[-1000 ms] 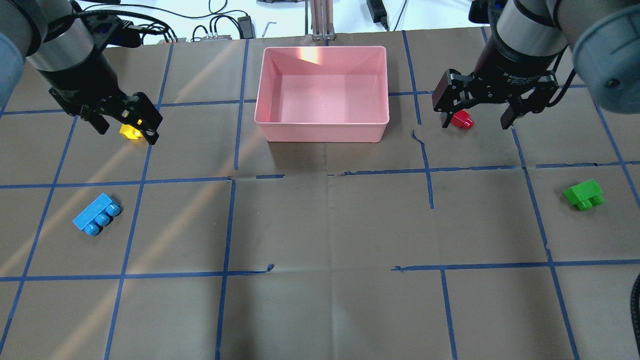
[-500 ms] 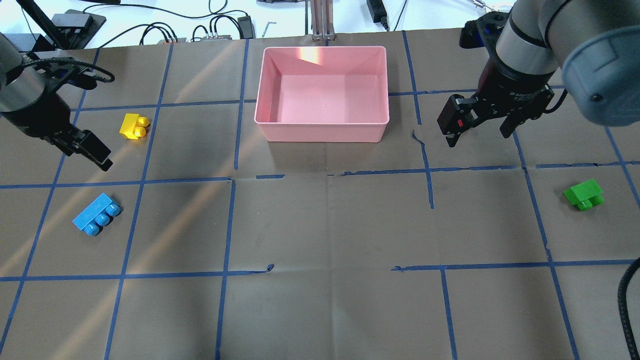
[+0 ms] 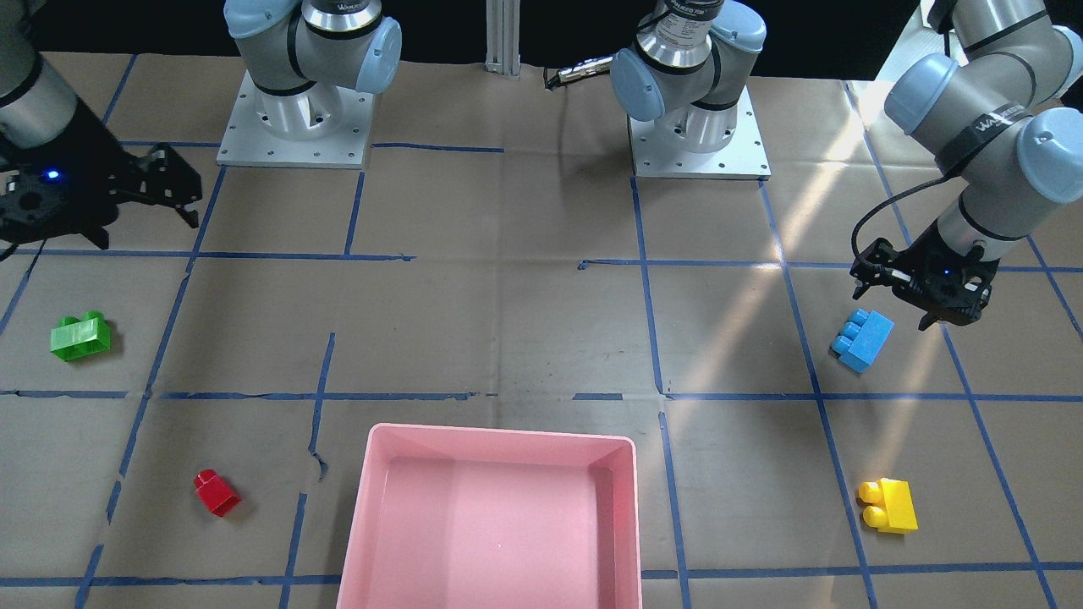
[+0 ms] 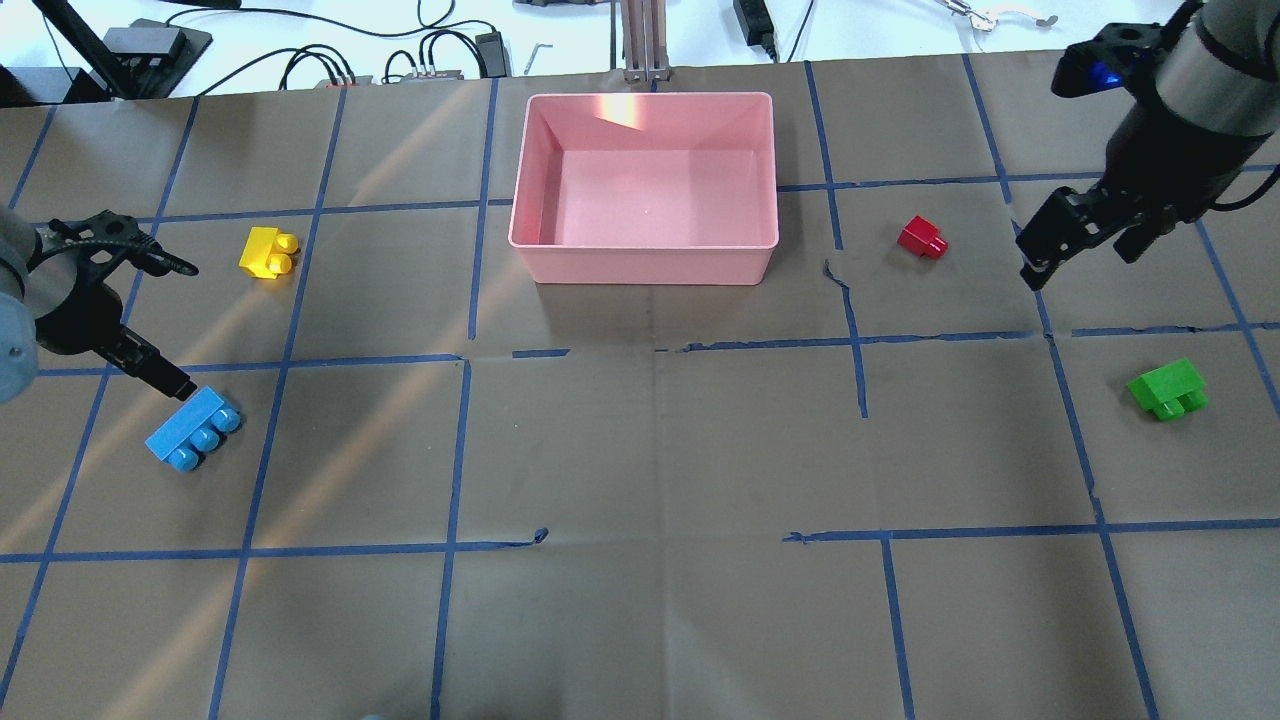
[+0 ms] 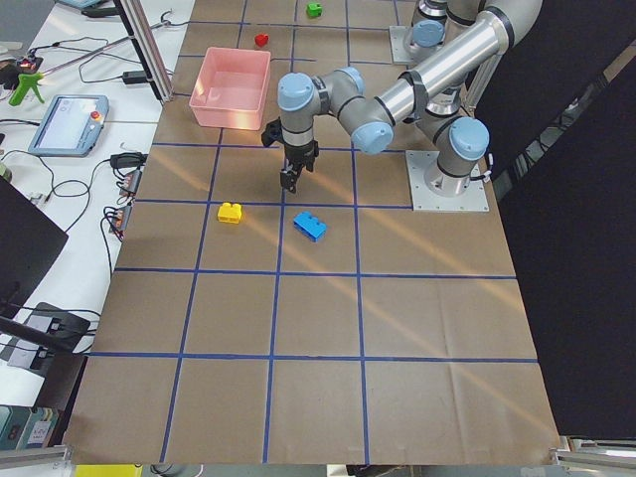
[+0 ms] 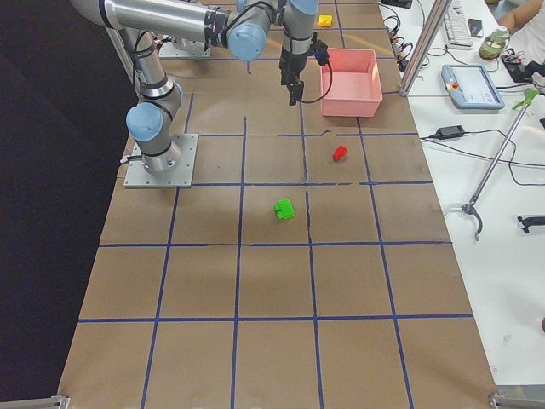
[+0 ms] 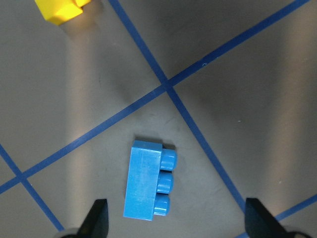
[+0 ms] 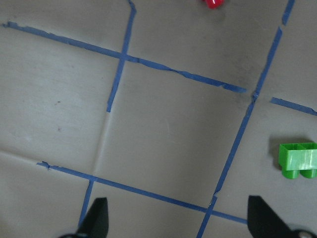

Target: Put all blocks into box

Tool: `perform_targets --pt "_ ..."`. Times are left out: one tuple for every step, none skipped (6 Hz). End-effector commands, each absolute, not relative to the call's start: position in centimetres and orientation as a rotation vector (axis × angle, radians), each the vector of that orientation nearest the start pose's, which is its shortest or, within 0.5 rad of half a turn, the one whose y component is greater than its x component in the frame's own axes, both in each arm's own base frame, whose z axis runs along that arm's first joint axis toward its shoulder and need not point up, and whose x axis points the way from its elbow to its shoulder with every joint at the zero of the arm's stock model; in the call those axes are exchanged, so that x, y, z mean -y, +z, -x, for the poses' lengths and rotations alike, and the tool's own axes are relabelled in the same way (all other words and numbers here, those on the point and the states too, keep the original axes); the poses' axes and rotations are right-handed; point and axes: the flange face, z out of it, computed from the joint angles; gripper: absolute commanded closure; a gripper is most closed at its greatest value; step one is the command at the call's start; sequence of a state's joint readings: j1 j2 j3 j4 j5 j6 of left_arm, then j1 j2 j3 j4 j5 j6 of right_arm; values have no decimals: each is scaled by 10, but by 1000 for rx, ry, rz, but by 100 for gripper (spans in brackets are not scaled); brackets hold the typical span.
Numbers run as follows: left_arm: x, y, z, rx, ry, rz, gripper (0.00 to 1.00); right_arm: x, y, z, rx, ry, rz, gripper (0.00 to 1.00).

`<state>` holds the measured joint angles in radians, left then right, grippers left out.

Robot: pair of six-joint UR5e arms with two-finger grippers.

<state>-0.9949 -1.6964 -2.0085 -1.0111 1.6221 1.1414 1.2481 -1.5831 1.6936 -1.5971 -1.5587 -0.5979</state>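
The pink box [image 4: 645, 246] stands at the table's far middle, with nothing in it. The blocks lie apart on the brown paper. The yellow block [image 4: 268, 252] and the blue block [image 4: 193, 428] are on the left. The red block [image 4: 922, 238] and the green block [image 4: 1166, 388] are on the right. My left gripper [image 4: 140, 365] is open and hovers just beside the blue block [image 7: 147, 181], apart from it. My right gripper [image 4: 1085, 258] is open and empty, between the red and green blocks [image 8: 298, 159].
Blue tape lines cross the paper in a grid. Cables and devices [image 4: 430, 60] lie beyond the table's far edge. Both arm bases [image 3: 292, 127] stand at the robot's side. Bare paper lies between the box and the near edge.
My left gripper has moved from over the yellow block to the blue block. My right gripper has moved from over the red block off to the right. No block has moved.
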Motion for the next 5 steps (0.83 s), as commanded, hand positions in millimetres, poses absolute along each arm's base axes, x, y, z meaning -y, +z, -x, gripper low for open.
perform_targets --pt "452 224 -166 -3008 100 -851 4 493 413 119 -3050 108 413 0" --pt "452 196 -172 -2989 79 -870 4 489 399 169 -3043 85 448 0" --pt "451 181 -187 -2979 63 -888 4 489 377 203 -3083 17 457 0" --pt "451 176 -188 -2989 71 -887 4 485 345 206 -3105 -22 482 0" --pt "453 177 -190 -2983 69 -890 4 476 317 200 -3119 -42 482 0"
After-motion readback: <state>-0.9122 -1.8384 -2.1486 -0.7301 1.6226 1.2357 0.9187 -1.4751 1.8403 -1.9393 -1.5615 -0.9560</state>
